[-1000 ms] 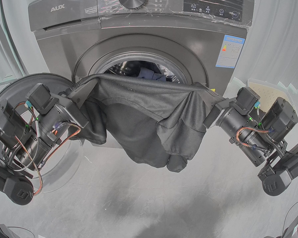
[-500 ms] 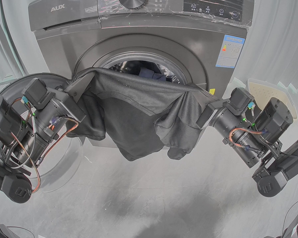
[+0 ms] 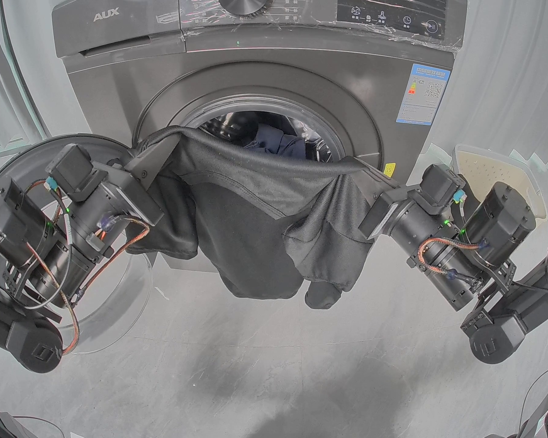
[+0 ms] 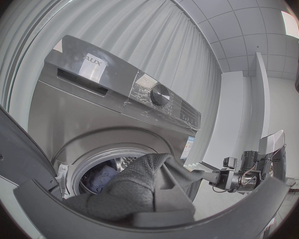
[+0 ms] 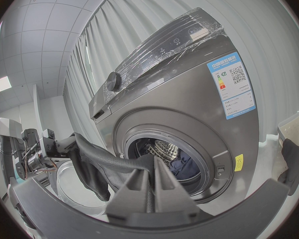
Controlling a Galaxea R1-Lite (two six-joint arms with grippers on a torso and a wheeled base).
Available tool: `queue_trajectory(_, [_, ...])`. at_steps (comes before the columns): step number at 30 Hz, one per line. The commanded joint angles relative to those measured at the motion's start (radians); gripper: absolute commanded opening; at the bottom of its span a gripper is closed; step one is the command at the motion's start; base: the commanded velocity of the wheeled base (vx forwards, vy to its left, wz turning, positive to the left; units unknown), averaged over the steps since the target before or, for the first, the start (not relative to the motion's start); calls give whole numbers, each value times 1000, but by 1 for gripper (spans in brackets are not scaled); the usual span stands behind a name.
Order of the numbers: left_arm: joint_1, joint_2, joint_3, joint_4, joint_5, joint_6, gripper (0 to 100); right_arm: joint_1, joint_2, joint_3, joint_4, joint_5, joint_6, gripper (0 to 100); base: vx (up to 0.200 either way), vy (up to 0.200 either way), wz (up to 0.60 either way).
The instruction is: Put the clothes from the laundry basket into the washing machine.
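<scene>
A black garment (image 3: 262,214) hangs stretched between my two grippers, right in front of the washing machine (image 3: 256,74) and its open drum. My left gripper (image 3: 155,153) is shut on the garment's left top corner. The right gripper (image 3: 364,176) is starting to open but still holds the right top corner. In the right wrist view its fingers (image 5: 166,186) pinch the black cloth (image 5: 103,163). In the left wrist view the garment (image 4: 139,186) drapes over that gripper. Dark blue clothes (image 3: 279,143) lie inside the drum. The cream laundry basket (image 3: 499,171) stands at the right.
The machine's round door (image 3: 18,171) is swung open to the left, behind my left arm. A dark cloth (image 5: 294,163) hangs over the basket's edge (image 5: 294,126). Grey floor (image 3: 274,366) lies below the garment. Curtains hang behind the machine.
My right gripper has moved left, closer to the left one. The garment's top edge now sags, showing more of the drum, and its lower hem has risen a little.
</scene>
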Motion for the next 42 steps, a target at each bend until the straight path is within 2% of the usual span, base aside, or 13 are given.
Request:
queue_trajectory(1, [-12,42,-27,-1,-3,-1,0,20,22,9,0,-1,6,100,0,0,0])
queue_trajectory(3, [-19,58,-44,-1,-3,-1,0,46,57,29,3,-3,16,100,0,0,0])
queue_trajectory(6, [-25,69,-65,-1,-4,-1,0,86,118,118,-1,8,16,100,0,0,0])
queue_trajectory(10, [-42,69,-90,-1,-3,-4,0,106,183,144,-3,26,11,100,0,0,0])
queue_trajectory(13, [-55,61,-91,-1,-3,-4,0,120,216,134,-5,58,9,100,0,0,0])
queue_trajectory(19, [-58,57,-90,-1,-4,-2,0,113,290,61,-8,83,6,100,0,0,0])
queue_trajectory(25, [-58,49,-91,-1,-4,-2,0,129,356,56,-21,164,-3,100,0,0,0])
queue_trajectory(30, [-58,48,-91,-1,-4,-4,0,130,385,39,-23,169,-6,100,0,0,0])
queue_trajectory(34, [-65,46,-90,-1,-4,-2,0,92,448,-85,-21,164,-20,100,0,0,0])
queue_trajectory(36, [-76,35,-87,-1,-4,-2,0,75,503,-189,-15,163,-30,100,0,0,0])
queue_trajectory(38, [-76,35,-87,-1,-4,-2,0,75,508,-195,-14,163,-32,100,0,0,0])
queue_trajectory(39, [-84,31,-84,-1,-4,-2,0,60,591,-326,-6,163,-47,100,0,0,0])
queue_trajectory(42, [-96,29,-82,-2,-4,-2,0,54,652,-424,8,164,-56,100,0,0,0])
